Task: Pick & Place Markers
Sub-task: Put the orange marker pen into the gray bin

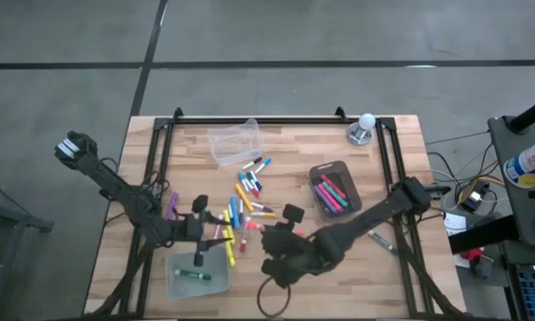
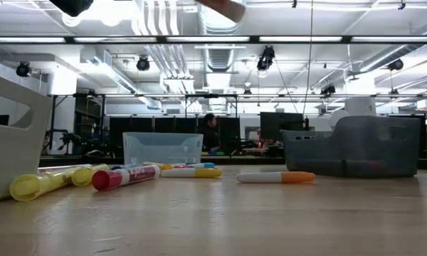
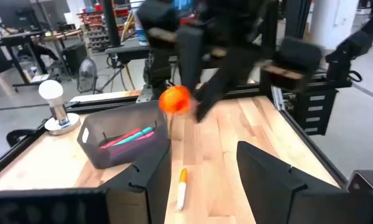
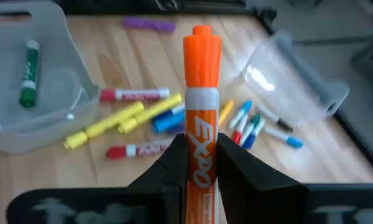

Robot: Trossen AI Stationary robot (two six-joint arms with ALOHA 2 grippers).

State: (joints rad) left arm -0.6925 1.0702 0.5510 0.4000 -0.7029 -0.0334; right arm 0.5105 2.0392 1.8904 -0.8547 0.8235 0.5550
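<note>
Many capped markers [image 1: 245, 203] lie loose on the wooden table's middle [image 4: 133, 118], lying flat. One orange marker [image 4: 201, 93] is in my right gripper [image 4: 202, 158], which hovers right of the pile near the table's near edge [image 1: 269, 237]; its cap [image 3: 174, 99] shows in the left wrist view. My left gripper [image 1: 218, 234] is open just left of it, above the pile, fingers [image 3: 150, 182] spread and touching nothing. A green marker [image 4: 28, 81] lies in a clear bin [image 1: 196, 276]. My right gripper pinches the orange marker between its two fingers [image 4: 177, 165] by the white printed barrel [image 4: 201, 134]. The marker lies along the fingers, with its orange cap [image 4: 201, 53] sticking out past the fingertips toward the table's left. It is lifted clear of the table.
A grey bin [image 1: 334, 189] holding pink and red markers [image 3: 127, 138] stands right of the pile. A clear bin [image 1: 234, 141] stands upright at the far side. A white bulb on a stand [image 1: 364, 129] is far right. A purple marker [image 1: 172, 205] lies left, and another marker [image 1: 381, 239] lies right.
</note>
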